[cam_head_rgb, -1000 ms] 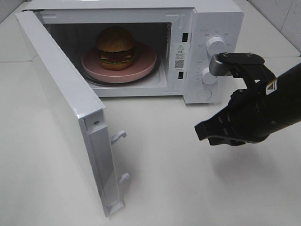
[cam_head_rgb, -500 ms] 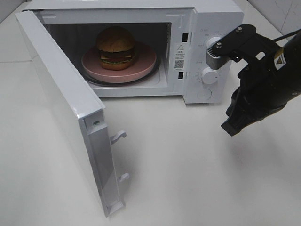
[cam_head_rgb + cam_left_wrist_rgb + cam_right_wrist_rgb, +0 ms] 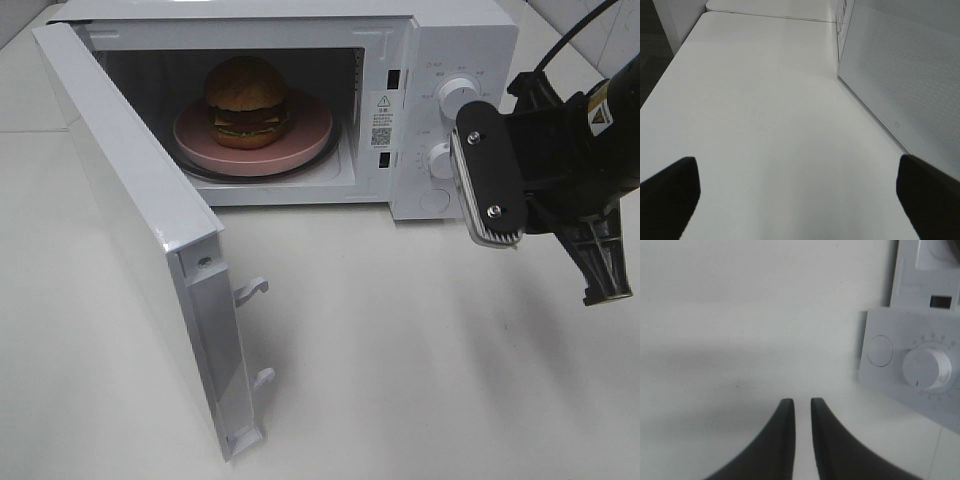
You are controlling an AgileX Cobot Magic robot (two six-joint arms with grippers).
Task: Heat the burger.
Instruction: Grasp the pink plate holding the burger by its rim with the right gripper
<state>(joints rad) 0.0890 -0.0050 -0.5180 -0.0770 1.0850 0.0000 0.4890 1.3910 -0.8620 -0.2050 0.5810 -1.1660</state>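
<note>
Right of the microwave (image 3: pixel 300 100), just off its control panel, the right end effector (image 3: pixel 802 402) hangs over the tabletop (image 3: pixel 400 350) — fingers barely parted, grasping nothing. Well apart, deep inside the microwave's cavity, the burger (image 3: pixel 247 100) sits on a pink plate (image 3: pixel 310 125).

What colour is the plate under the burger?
Pink. The plate under the burger shows best in the exterior high view.

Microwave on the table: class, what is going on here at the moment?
The burger sits on a pink plate inside the microwave, whose door stands wide open. The right gripper hangs beside the control panel, its jaws a narrow slit apart and holding nothing. The left gripper is open over bare table, behind the door.
</note>
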